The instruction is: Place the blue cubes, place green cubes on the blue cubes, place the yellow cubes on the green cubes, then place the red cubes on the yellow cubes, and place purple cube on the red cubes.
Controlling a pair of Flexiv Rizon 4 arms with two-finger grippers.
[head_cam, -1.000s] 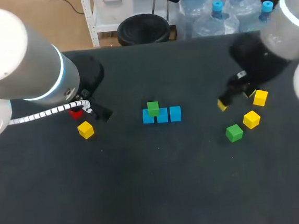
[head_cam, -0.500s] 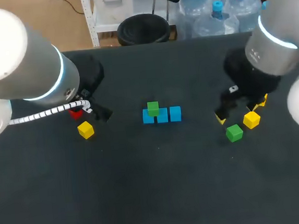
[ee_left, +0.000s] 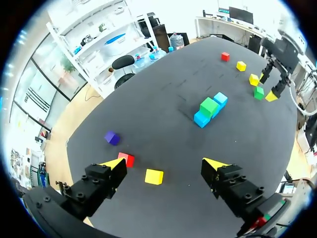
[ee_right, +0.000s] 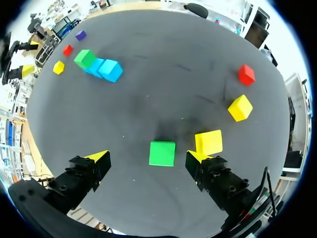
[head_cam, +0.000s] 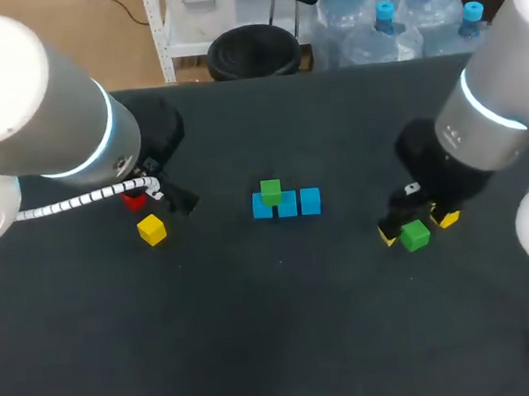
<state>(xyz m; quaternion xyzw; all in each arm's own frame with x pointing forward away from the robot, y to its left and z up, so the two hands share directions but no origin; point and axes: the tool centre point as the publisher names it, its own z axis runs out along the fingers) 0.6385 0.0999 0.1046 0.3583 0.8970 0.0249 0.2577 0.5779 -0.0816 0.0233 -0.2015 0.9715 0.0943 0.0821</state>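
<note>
Three blue cubes lie in a row at mid-table, and a green cube sits across the left and middle ones. A second green cube rests on the table between the open fingers of my right gripper, untouched by either finger. From above, the right gripper straddles that green cube. A yellow cube lies just beside one right finger. My left gripper hangs open over the left side, above a yellow cube and a red cube.
Another yellow cube and a red cube lie beyond the right gripper. A purple cube sits ahead of the left gripper. In the head view, a yellow cube and a red cube lie near the left arm.
My right arm has come toward the table's front and slightly left, so its open fingers now straddle the loose green cube. The left arm has not moved.
</note>
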